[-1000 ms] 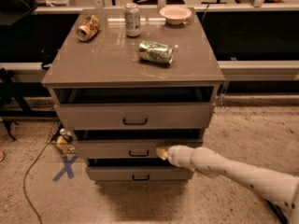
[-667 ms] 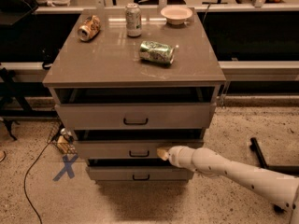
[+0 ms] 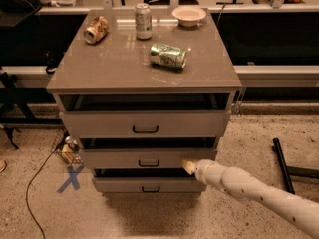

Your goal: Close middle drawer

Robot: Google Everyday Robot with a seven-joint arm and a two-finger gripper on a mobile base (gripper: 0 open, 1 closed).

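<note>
Far left, floor: a blue X mark (image 3: 70, 178) is lying on the speckled ground. A thin dark cable (image 3: 34, 183) is curling past it and running off the bottom edge. Some small clutter (image 3: 67, 148) is sitting by the cabinet's left side, too dim to name.

Counter (image 3: 114, 68): a dented can (image 3: 95, 30) is lying on its side at back left. An upright can (image 3: 143, 21) is standing behind centre. A green can (image 3: 168, 55) is lying on its side right of centre, and a pale bowl (image 3: 189, 15) is sitting at back right.

Below: the top drawer (image 3: 99, 124) is standing out, with a dark slot above it. The middle drawer (image 3: 114, 158) is sitting part-way out beneath it and above the lowest drawer (image 3: 114, 185). Its inside is lost in shadow.

Gripper (image 3: 189, 166): it is moving rightward at the right end of the middle drawer's front, seemingly touching it. Only a yellowish tip is showing, so I cannot tell whether it is apart or together. The white arm (image 3: 259, 195) is running off the lower right corner.

Far right: a black bar (image 3: 280, 163) is lying on the floor, its lower end hidden behind the arm.
</note>
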